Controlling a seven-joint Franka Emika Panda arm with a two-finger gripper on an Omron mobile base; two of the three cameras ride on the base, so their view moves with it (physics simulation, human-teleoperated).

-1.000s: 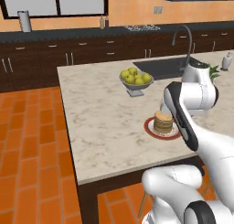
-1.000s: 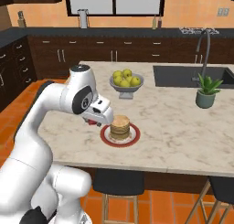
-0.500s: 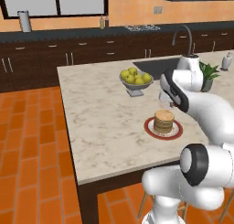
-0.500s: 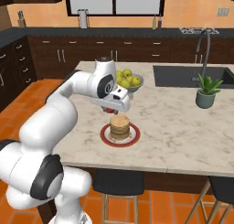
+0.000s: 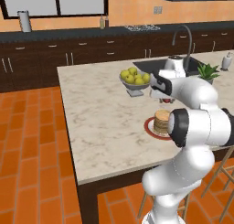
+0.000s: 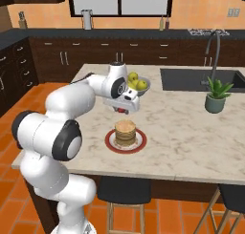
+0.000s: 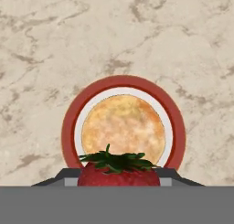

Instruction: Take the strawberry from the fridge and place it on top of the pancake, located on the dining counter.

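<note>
Fingers (image 7: 73, 175) of mine are clamped on the strawberry (image 7: 119, 175), its green leaves pointing ahead, so it stays put while I carry it. My gripper (image 6: 123, 106) hangs above the dining counter (image 6: 191, 128), near its front edge, just short of the pancake (image 7: 123, 129). That stack sits centred on a red-rimmed plate (image 7: 68, 127), giving a flat landing spot; I judge a short move forward and down comes next.

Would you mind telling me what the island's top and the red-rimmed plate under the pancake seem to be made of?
The beige veined dining counter top looks like polished marble or similar stone: irregular brown veins. The round red-rimmed white plate looks like glazed ceramic, smooth and evenly coloured, though that stays uncertain.
</note>
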